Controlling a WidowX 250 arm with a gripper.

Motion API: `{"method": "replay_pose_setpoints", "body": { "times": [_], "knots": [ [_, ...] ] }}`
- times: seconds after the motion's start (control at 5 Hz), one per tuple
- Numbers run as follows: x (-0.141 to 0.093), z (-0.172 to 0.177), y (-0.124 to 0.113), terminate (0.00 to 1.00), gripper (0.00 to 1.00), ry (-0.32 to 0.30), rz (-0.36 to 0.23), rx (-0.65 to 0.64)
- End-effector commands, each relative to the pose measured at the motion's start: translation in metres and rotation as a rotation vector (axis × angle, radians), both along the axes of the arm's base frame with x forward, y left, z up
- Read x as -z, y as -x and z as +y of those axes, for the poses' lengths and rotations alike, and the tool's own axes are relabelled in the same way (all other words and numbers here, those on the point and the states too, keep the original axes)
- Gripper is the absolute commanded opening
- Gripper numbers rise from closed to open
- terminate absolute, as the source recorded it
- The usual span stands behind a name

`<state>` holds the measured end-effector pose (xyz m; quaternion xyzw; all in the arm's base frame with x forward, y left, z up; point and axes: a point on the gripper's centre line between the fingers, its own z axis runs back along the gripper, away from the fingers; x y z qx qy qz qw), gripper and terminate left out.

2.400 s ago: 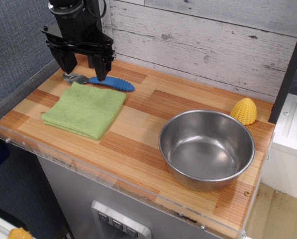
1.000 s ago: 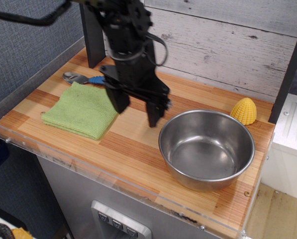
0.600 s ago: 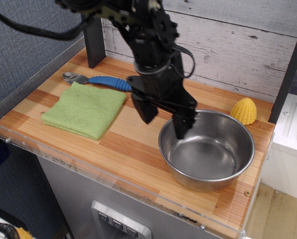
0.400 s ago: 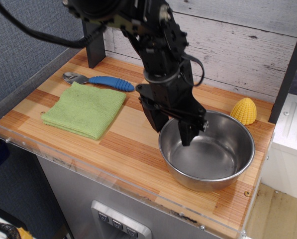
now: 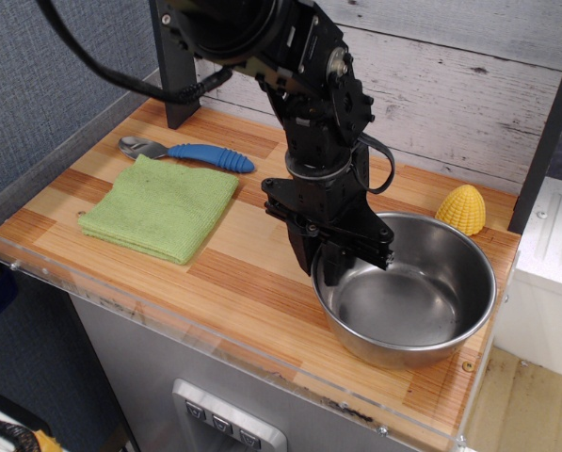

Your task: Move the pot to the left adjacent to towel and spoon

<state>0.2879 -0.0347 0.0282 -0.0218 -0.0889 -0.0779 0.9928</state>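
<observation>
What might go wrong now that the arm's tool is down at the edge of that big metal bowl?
The tool meets only the pot's thin left rim, so the shiny steel could slip or tip when pulled. The pot sits near the front right edge of the table; a wrong nudge could push it off. Dragged left carelessly, it might bunch the towel or knock the spoon.

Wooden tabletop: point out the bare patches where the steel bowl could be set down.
Bare wood lies between the green folded towel and the round steel bowl, right of the blue-handled spoon. The right end is crowded: bowl, hand, yellow corn toy.
</observation>
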Motion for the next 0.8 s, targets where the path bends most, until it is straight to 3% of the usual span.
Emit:
{"method": "replay_pose_setpoints", "body": {
  "times": [0.0,0.2,0.6],
  "knots": [
    [-0.011,0.003,-0.001,0.0,0.0,-0.015,-0.041,-0.001],
    [-0.02,0.007,-0.001,0.0,0.0,-0.02,-0.055,-0.002],
    [-0.063,0.037,-0.003,0.0,0.0,-0.047,-0.111,-0.086]
  ]
}}
